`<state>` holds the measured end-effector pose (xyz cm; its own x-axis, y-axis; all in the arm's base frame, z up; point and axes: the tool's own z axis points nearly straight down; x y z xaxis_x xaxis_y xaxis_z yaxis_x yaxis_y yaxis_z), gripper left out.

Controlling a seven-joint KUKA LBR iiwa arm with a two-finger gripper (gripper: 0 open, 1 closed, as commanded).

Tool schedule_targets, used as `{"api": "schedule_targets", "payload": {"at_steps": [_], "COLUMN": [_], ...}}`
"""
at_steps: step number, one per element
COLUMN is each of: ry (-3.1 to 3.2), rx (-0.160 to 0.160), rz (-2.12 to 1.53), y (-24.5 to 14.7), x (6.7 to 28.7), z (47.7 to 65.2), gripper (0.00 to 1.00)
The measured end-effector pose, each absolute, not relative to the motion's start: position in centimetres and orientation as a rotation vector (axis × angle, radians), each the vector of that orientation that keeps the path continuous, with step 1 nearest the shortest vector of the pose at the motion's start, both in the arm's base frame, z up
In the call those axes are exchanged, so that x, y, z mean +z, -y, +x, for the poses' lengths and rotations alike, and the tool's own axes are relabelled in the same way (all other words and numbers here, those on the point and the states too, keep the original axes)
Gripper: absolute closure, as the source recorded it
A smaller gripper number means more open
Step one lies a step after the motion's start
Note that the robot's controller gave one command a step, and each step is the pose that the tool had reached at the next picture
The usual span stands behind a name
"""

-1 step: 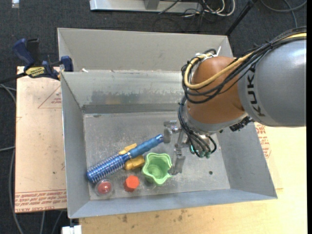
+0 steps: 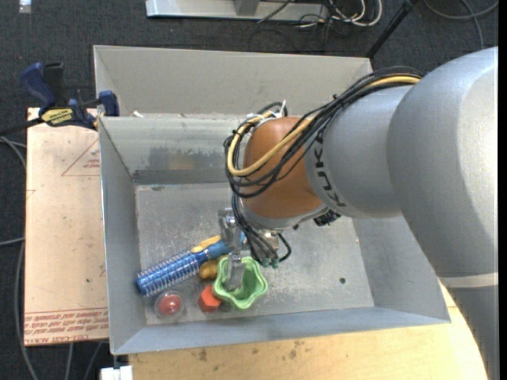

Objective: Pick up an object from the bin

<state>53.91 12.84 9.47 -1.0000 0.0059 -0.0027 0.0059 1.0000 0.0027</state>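
Gripper (image 2: 234, 266) is positioned directly over green wavy-rimmed cup (image 2: 245, 289), tip lowered to cup's rim. Opening can't be told; no grasp confirmed. Blue ribbed brush (image 2: 169, 272) is seen left of cup, orange pc (image 2: 208, 298) just beside cup.

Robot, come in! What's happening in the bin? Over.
End effector down at green wavy-rimmed cup, near wall. Blue brush, orange piece close beside it.
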Motion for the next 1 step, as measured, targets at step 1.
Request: {"api": "schedule_targets", "payload": {"at_steps": [1], "ry": [-3.143], "rx": [0.001], "rz": [0.019], "y": [-12.48], "x": [9.93], "z": [53.9], "gripper": [1.0]}}
